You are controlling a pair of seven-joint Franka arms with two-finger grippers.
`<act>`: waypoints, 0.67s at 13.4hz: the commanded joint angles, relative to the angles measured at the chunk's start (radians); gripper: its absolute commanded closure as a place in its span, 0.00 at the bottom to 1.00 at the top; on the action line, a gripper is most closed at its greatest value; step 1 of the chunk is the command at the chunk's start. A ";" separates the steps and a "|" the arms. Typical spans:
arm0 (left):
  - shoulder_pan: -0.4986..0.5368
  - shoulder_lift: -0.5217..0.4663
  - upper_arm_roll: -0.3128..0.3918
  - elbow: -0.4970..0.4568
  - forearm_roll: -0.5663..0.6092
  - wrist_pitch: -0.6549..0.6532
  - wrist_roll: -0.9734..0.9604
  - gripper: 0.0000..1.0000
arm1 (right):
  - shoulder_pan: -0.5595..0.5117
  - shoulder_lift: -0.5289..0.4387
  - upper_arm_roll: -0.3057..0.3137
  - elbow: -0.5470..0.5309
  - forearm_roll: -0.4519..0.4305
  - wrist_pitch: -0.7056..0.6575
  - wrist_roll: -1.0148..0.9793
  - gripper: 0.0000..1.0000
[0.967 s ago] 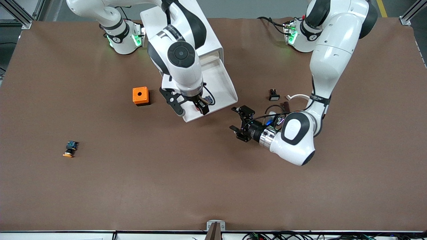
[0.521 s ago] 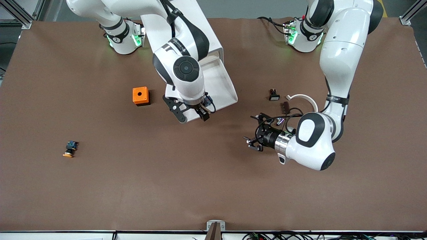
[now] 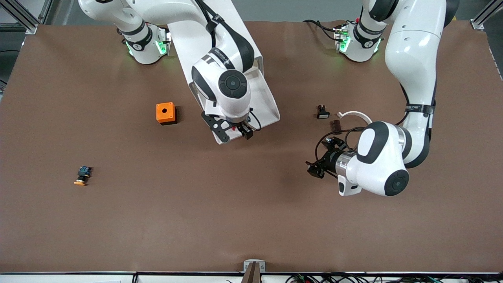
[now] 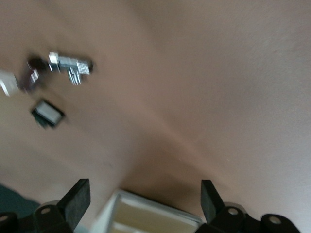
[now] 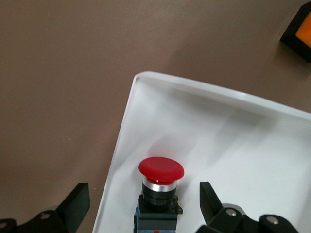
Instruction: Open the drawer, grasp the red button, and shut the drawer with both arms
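The drawer [image 3: 268,103] stands pulled out of the white cabinet [image 3: 253,53] and also shows in the right wrist view [image 5: 233,141]. The red-capped button [image 5: 161,170] lies in it near a front corner. My right gripper [image 3: 235,132] hangs over that corner, open, and in the right wrist view [image 5: 144,204] its fingers stand on either side of the button's body without touching it. My left gripper [image 3: 316,169] is open and empty over bare table toward the left arm's end, as in the left wrist view [image 4: 143,201]. In the front view the button is hidden under the right hand.
An orange cube [image 3: 165,113] sits beside the drawer toward the right arm's end. An orange-capped button [image 3: 81,175] lies nearer the front camera. A small black-and-white part [image 3: 322,112], a white ring [image 3: 355,114] and a dark piece [image 3: 335,125] lie by the left arm.
My left gripper has drawn away from the drawer's front toward the left arm's end of the table. My right gripper has come down toward the button.
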 commanded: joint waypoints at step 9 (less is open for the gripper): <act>-0.069 -0.101 0.001 -0.021 0.265 0.004 0.292 0.00 | 0.030 0.028 0.002 0.022 -0.002 -0.009 -0.011 0.78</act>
